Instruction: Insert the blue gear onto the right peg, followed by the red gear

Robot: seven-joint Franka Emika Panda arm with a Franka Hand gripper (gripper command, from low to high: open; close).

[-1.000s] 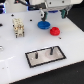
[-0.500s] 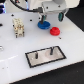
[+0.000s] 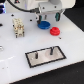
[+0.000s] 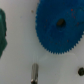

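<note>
The blue gear [image 3: 45, 23] lies flat on the white table, with the smaller red gear [image 3: 55, 31] just beside it toward the exterior view's right. My gripper [image 3: 43, 15] hangs right above the blue gear and holds nothing. In the wrist view the blue gear [image 4: 60, 25] fills much of the picture, its hub hole showing. Only one green finger pad shows, at that picture's left edge, so the fingers [image 4: 34, 72] look open. The grey plate [image 3: 46, 59] sits nearer the front; the right peg [image 3: 51, 50] and its twin [image 3: 38, 54] stand upright on it.
A beige block-like object [image 3: 18, 27] stands at the exterior view's left. My gripper's green finger pad hangs above and behind the red gear and also shows as a green shape [image 4: 2, 32] in the wrist view. The table's dark front edge [image 3: 65, 75] runs at the lower right.
The arm has shifted slightly over the blue gear. Both gears and the plate stay where they were.
</note>
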